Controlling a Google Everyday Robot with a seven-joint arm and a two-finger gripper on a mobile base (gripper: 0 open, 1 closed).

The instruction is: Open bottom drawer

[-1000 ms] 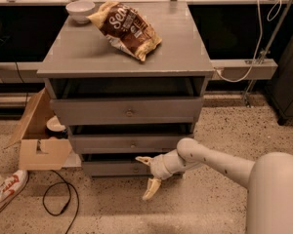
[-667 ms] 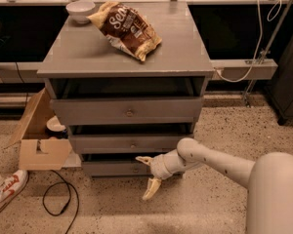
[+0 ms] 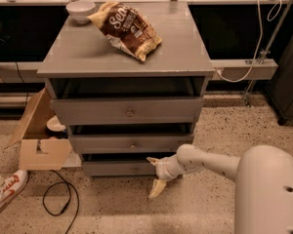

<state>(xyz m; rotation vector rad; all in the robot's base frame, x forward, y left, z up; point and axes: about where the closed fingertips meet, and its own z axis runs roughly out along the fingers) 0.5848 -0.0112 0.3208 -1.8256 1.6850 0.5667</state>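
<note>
The bottom drawer [image 3: 112, 168] is the lowest and shortest grey front of the grey chest, with a small round knob [image 3: 135, 169] at its centre. Its front stands a little forward of the chest. My gripper [image 3: 154, 174] is low by the floor, just right of the knob and in front of the drawer's right part. It is open: one pale finger [image 3: 152, 159] points up-left by the drawer's top edge, the other [image 3: 156, 188] hangs down toward the floor. It holds nothing.
The middle drawer [image 3: 132, 144] and top drawer [image 3: 129, 112] are above. A chip bag [image 3: 127, 29] and a white bowl [image 3: 81, 9] lie on the chest top. An open cardboard box [image 3: 39, 140], a shoe [image 3: 5, 195] and a black cable [image 3: 58, 199] are on the floor at left.
</note>
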